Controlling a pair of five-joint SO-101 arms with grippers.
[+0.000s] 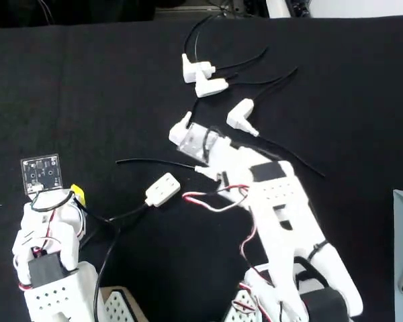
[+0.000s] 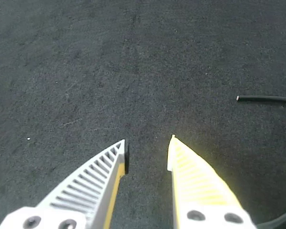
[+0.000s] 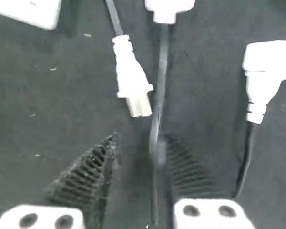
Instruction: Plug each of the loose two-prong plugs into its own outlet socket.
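My right gripper hangs open astride a black cable, the two-prong plug lying just ahead of its jaws, I'd judge to line up a grasp, while my left gripper hangs open over the table.

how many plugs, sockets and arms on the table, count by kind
plugs: 5
socket: 1
arms: 2
total: 8
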